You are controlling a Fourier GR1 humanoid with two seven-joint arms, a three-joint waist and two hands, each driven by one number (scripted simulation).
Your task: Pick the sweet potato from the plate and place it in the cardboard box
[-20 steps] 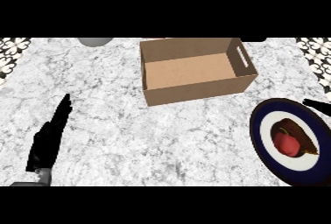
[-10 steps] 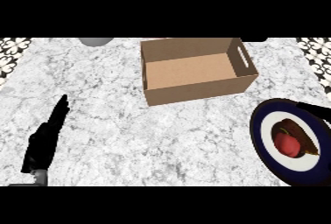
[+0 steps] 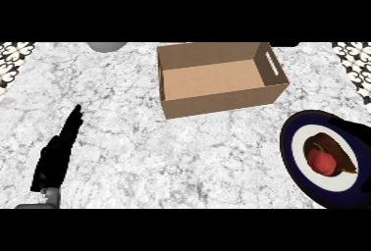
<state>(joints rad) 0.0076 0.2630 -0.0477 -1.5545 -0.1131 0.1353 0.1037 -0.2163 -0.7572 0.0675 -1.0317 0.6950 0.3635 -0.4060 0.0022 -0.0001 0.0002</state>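
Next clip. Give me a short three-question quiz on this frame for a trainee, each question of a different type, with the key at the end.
1. True or false: the sweet potato already lies inside the cardboard box.
2. Multiple choice: where does the plate sit relative to the box?
A) Farther from the robot and to the left
B) Nearer the robot and to the right
C) Inside the box
3. Fill in the blank: the left hand, at the view's left, has straight fingers and holds nothing, so it counts as ____.

Key: 1 false, the sweet potato is on the plate and the box is empty; 2 B; 3 open.
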